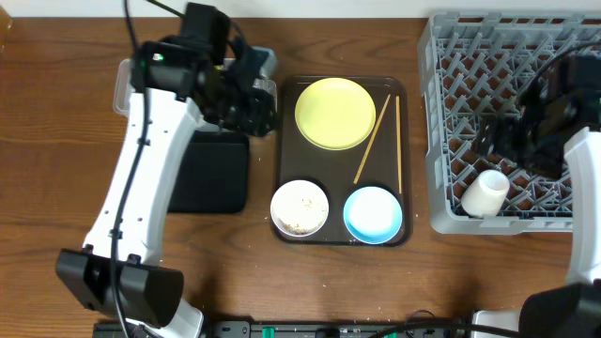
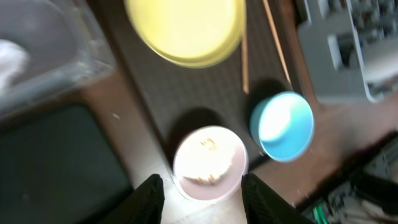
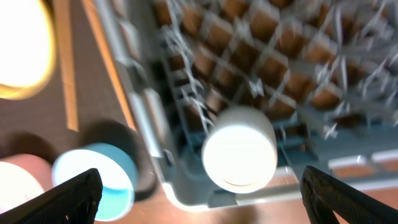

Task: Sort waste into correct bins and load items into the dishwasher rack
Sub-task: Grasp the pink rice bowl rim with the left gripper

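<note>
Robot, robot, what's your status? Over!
Left gripper, right gripper open, empty. White cup on its side in rack. Plate, blue bowl, chopsticks, pink bowl with food bits on brown tray.

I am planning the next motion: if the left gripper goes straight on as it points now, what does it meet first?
Probably the pinkish-white bowl, centred ahead of the open left gripper on the brown serving tray, though the distance to it is unclear.
</note>
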